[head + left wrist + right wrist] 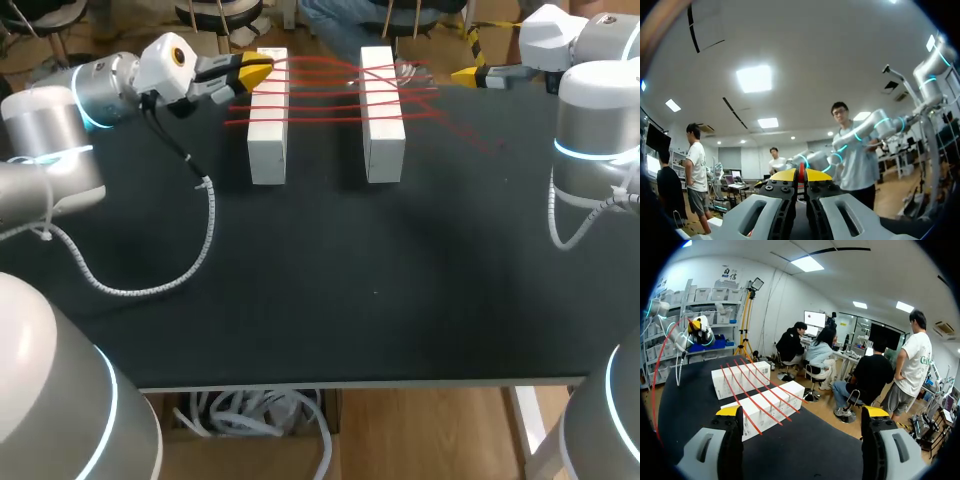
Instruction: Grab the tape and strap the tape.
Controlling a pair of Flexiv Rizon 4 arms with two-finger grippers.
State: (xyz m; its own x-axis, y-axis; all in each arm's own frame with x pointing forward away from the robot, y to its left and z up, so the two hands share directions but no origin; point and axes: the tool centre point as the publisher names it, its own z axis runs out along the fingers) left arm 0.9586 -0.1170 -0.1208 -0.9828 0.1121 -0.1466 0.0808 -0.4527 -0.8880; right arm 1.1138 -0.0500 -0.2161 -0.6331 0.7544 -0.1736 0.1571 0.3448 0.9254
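Left gripper (262,72) sits at eleven o'clock on the table (320,300), tips pinched shut on the red tape (330,95). The tape runs nine-to-three in several strands, some crossing, over two white blocks at twelve: left block (267,140), right block (383,130), both lying twelve-to-six. Right gripper (462,75) at one o'clock, fingers spread wide, holding nothing.

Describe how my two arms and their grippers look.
Both the left arm and right arm are rounded silver-grey tubes with glowing cyan joint rings and white wrist housings. A white cable hangs from each, the left one spiral-wrapped. The left gripper and right gripper have grey slotted fingers with yellow tips.
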